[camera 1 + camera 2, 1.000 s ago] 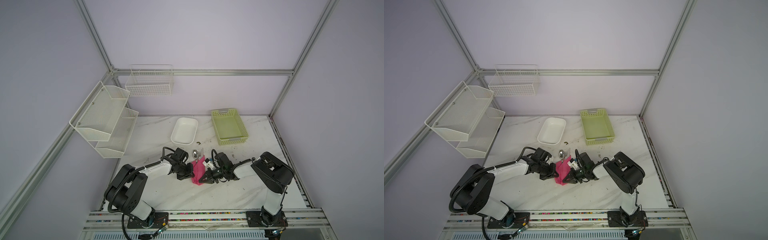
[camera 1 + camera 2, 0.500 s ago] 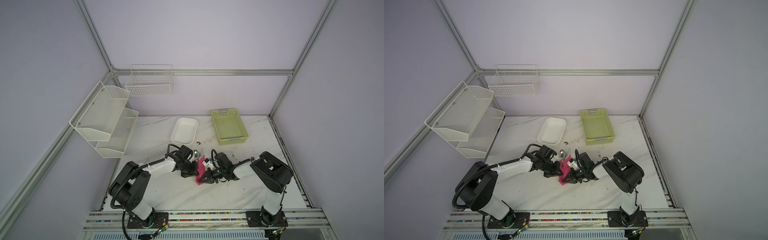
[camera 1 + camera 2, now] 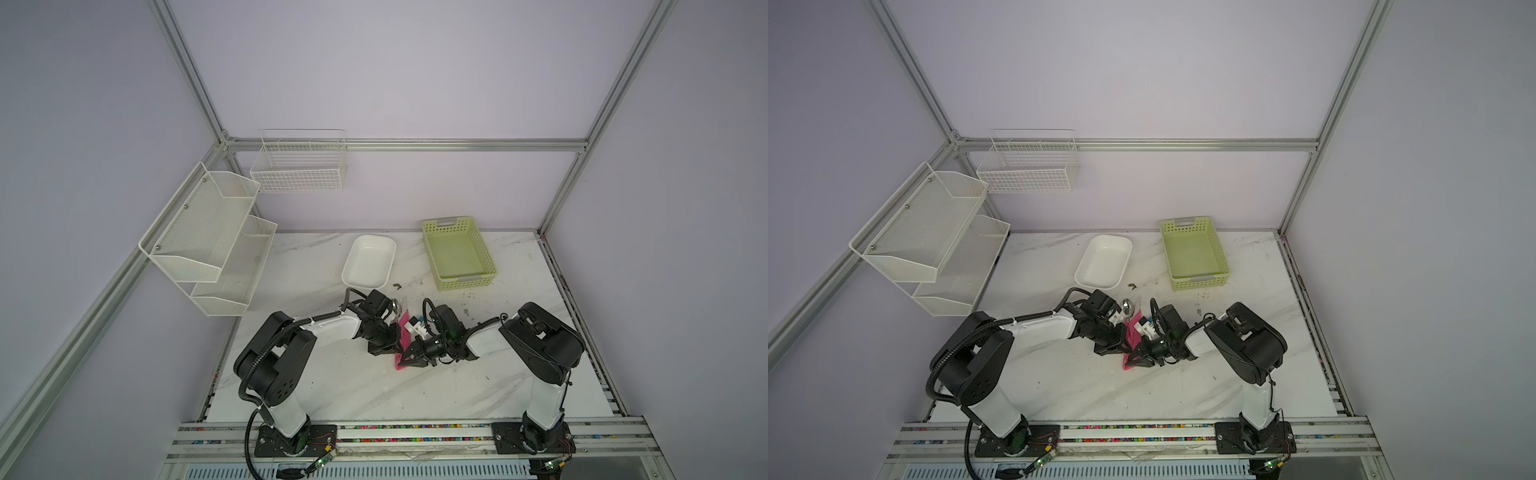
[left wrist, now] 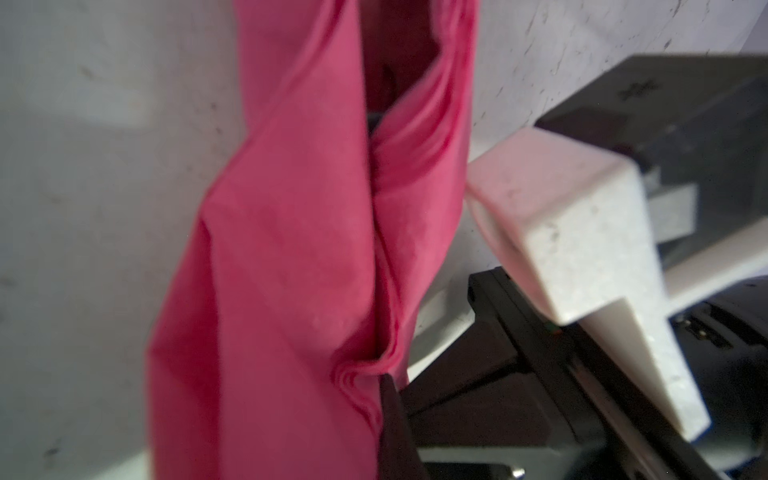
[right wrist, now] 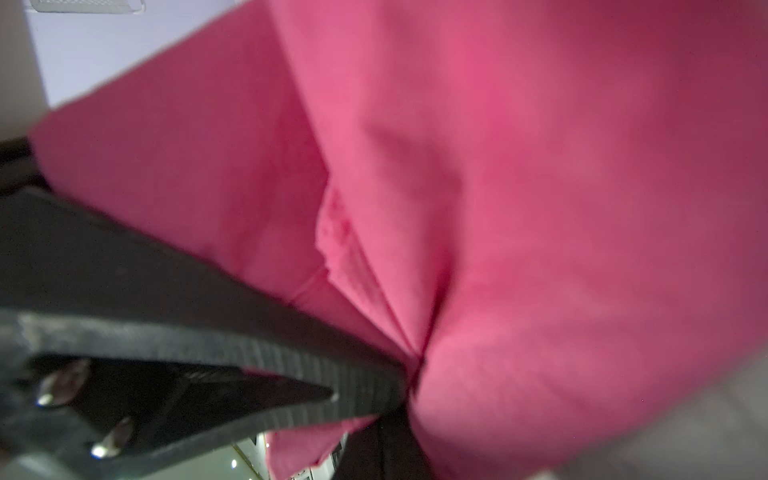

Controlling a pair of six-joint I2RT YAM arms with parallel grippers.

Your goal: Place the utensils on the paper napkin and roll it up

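Observation:
The paper napkin (image 3: 403, 326) (image 3: 1133, 334) lies mid-table as a narrow pink roll between my two grippers. Its twisted folds fill the left wrist view (image 4: 291, 249) and the right wrist view (image 5: 519, 187). A shiny spoon head (image 3: 396, 307) (image 3: 1128, 307), fork tines and a knife tip stick out of the roll's far end; the rest of the utensils is hidden inside. My left gripper (image 3: 384, 347) (image 4: 384, 399) is shut, pinching a bunched fold on the roll's left side. From the right, my right gripper (image 3: 409, 359) (image 5: 399, 399) is shut on the near end, with pink paper between its fingers.
Behind the roll stand a white dish (image 3: 369, 262) and a light green basket (image 3: 458, 253). A white mesh shelf (image 3: 208, 241) hangs on the left wall and a wire basket (image 3: 299, 166) on the back wall. Dark crumbs dot the marble near the basket.
My left gripper has shifted to the right against the napkin, and the roll looks narrower. The right gripper has hardly moved.

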